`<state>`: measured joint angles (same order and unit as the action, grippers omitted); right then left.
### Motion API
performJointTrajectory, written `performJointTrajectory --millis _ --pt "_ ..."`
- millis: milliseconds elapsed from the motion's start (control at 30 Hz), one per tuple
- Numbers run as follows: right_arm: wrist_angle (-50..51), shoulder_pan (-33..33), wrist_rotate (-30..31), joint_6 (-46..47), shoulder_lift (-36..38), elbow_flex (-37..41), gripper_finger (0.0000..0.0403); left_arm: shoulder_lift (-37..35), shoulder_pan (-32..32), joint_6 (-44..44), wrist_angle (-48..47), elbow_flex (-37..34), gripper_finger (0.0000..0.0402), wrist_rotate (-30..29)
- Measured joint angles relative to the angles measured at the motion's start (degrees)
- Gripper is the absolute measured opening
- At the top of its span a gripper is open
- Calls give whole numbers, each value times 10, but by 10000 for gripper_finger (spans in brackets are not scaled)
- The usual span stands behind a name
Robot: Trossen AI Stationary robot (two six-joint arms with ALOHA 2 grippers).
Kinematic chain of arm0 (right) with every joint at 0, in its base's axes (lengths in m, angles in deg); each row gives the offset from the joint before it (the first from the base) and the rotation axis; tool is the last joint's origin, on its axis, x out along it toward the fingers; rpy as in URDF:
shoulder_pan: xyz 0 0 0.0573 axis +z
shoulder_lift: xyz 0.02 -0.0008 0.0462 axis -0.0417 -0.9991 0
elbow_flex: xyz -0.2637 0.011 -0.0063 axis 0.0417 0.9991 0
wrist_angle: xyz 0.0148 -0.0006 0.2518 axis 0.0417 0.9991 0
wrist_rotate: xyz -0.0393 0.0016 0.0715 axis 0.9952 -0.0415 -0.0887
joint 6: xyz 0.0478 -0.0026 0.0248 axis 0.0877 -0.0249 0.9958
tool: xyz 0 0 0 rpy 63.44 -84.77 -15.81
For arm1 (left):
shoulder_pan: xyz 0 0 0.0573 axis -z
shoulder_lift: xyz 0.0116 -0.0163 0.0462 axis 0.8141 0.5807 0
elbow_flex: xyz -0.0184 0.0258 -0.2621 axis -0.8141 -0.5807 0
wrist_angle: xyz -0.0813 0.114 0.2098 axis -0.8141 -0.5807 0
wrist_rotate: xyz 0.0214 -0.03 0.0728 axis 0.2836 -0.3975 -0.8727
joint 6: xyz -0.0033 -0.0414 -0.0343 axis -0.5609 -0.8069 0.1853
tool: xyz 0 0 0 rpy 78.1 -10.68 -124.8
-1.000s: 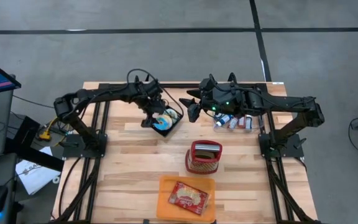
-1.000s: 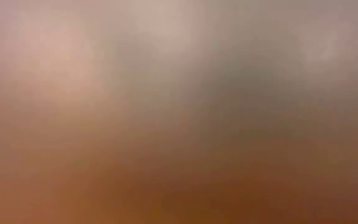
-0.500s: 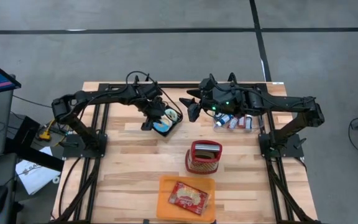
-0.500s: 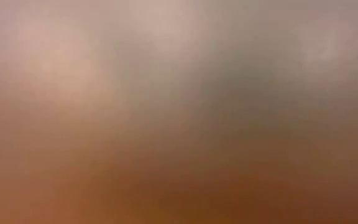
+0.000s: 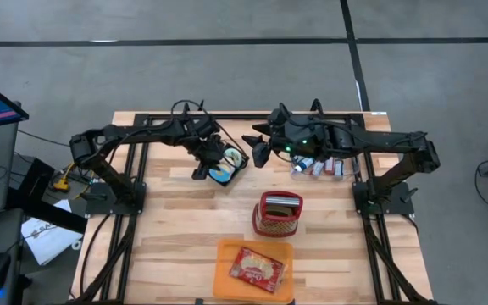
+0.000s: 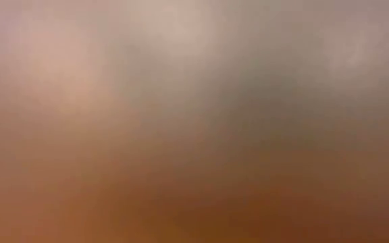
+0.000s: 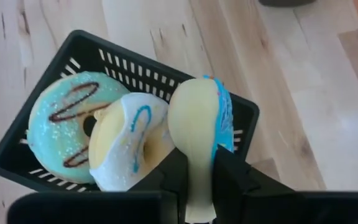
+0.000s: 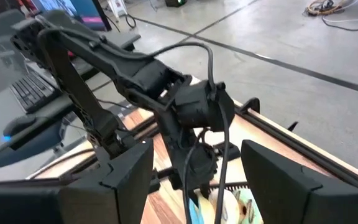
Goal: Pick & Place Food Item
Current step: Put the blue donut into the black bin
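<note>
A black slotted basket [image 7: 17, 146] on the wooden table's far left half holds donuts. One has light blue icing with brown stripes [image 7: 58, 127]. Another has white icing with a blue line [image 7: 129, 146]. A third donut [image 7: 194, 124], pale beneath with blue sprinkled icing, stands on edge. My left gripper [image 7: 197, 177] [image 5: 203, 167] is shut on this third donut at the basket's near left side. My right gripper [image 8: 197, 186] [image 5: 259, 151] hangs open, raised above the table just right of the basket [image 5: 229, 166]. My left gripper pinches the blue-iced donut between its two fingers. One finger [image 7: 174, 177] lies on the pale underside [image 7: 188, 155], the other on the iced face [image 7: 221, 146]. The fingers slant down from the far left. The donut stands on edge over the basket; I cannot tell whether it is clear of the basket.
A red basket [image 5: 278, 214] stands near the table's middle. An orange tray [image 5: 227, 254] with a red packet [image 5: 257, 269] lies at the near edge. Small packs [image 5: 320, 166] lie under the right arm. The low view is a blur.
My left gripper has tipped a little further down over the black basket. The donuts in it have shifted, and a pale ring now shows at the basket's far right corner.
</note>
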<state>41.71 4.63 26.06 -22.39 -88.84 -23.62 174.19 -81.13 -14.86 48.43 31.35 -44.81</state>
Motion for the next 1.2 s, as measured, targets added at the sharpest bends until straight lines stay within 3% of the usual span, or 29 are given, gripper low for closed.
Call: performJointTrajectory --millis 267,500,967,1200 --pt "-11 0 -2 5 -22 -1 234 0 0 -1 49 -39 39 -7" --pt "-18 0 -4 4 -25 0 234 0 -2 -2 75 -66 50 -49" --pt "-16 -2 -4 0 -25 0 234 -66 -2 -17 102 -66 188 -61" --pt "-16 -1 -4 -2 -25 0 234 -76 -2 -46 109 -66 201 -70"
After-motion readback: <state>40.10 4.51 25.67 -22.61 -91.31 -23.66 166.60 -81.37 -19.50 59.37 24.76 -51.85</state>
